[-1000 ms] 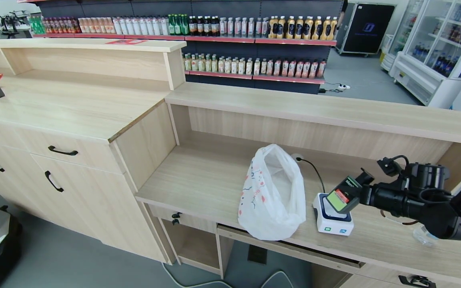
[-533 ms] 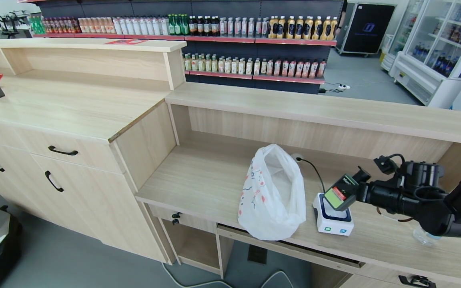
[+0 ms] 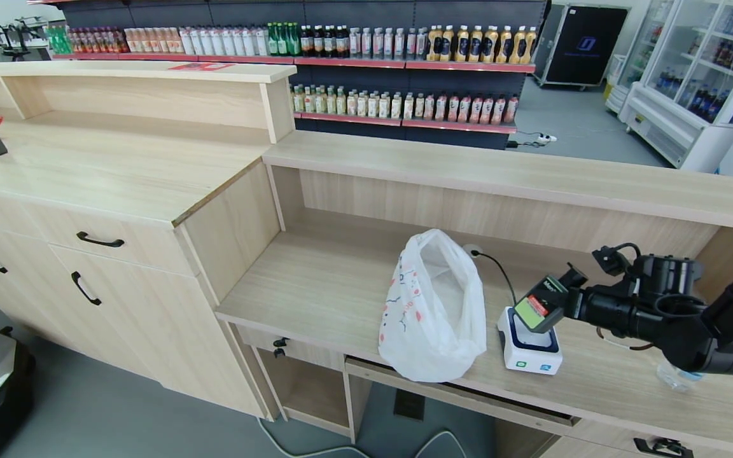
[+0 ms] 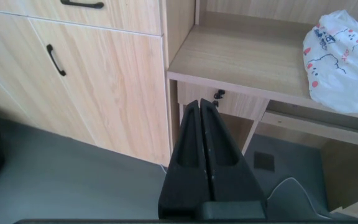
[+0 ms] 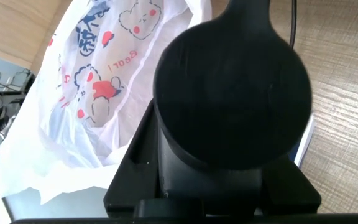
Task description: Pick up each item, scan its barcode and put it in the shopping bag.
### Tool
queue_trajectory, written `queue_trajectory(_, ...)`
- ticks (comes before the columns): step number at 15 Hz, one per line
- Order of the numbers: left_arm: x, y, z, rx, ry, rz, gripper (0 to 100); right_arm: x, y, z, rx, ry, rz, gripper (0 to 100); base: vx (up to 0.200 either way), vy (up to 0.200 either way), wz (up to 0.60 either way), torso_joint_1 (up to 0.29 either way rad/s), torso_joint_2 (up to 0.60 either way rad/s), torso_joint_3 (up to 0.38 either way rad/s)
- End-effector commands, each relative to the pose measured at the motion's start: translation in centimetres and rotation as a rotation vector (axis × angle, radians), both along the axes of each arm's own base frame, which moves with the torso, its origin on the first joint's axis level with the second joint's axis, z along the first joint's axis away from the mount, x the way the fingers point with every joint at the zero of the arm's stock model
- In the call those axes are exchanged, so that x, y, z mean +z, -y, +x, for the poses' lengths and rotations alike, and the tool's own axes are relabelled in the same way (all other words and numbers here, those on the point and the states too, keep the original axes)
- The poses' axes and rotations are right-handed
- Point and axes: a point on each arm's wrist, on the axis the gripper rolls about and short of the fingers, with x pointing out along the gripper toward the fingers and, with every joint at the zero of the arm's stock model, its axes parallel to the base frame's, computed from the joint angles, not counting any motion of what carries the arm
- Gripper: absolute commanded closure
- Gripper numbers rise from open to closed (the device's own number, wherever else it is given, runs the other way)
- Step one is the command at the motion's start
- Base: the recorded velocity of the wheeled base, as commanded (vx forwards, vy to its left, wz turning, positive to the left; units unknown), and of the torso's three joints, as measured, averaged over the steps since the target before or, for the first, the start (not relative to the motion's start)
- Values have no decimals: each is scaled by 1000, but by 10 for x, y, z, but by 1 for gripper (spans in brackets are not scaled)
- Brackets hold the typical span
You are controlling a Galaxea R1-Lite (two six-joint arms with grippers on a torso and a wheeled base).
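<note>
Clasping a green-labelled container (image 3: pixel 537 310) in my right gripper (image 3: pixel 560 304) above the scanner (image 3: pixel 527 353) beside the bag (image 3: pixel 433 312), left gripper (image 4: pixel 205 134) pressed closed.

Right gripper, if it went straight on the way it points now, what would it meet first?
Probably the shopping bag: the right gripper, holding a green pack, points across the scanner toward it. Depth is uncertain.
</note>
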Motion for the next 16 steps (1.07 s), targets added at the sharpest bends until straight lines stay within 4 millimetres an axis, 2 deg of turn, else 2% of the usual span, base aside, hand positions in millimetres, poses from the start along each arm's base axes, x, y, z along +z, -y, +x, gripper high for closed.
queue_trajectory(1, 0, 0, 0, 1, 0, 0, 100, 0, -2, 0, 5, 1, 0, 100, 0, 0, 0, 0, 0, 0)
queue_trajectory(6, 0, 0, 0, 1, 0, 0, 100, 2, -7, 0, 19, 4, 0, 100, 0, 0, 0, 0, 0, 0)
queue_trajectory(7, 0, 0, 0, 1, 0, 0, 100, 6, -7, -2, 19, 12, -2, 100, 0, 0, 0, 0, 0, 0)
queue_trajectory(8, 0, 0, 0, 1, 0, 0, 100, 18, -8, -10, 20, 46, -16, 100, 0, 0, 0, 0, 0, 0)
queue_trajectory(9, 0, 0, 0, 1, 0, 0, 100, 36, -7, -28, 22, 125, -94, 100, 0, 0, 0, 0, 0, 0)
queue_trajectory(10, 0, 0, 0, 1, 0, 0, 100, 48, -1, -48, -25, 216, -259, 100, 0, 0, 0, 0, 0, 0)
queue_trajectory(12, 0, 0, 0, 1, 0, 0, 100, 68, 23, -86, -205, 299, -677, 100, 0, 0, 0, 0, 0, 0)
queue_trajectory(14, 0, 0, 0, 1, 0, 0, 100, 88, 31, -105, -302, 331, -787, 100, 0, 0, 0, 0, 0, 0)
queue_trajectory(16, 0, 0, 0, 1, 0, 0, 100, 97, 34, -113, -330, 357, -800, 100, 0, 0, 0, 0, 0, 0)
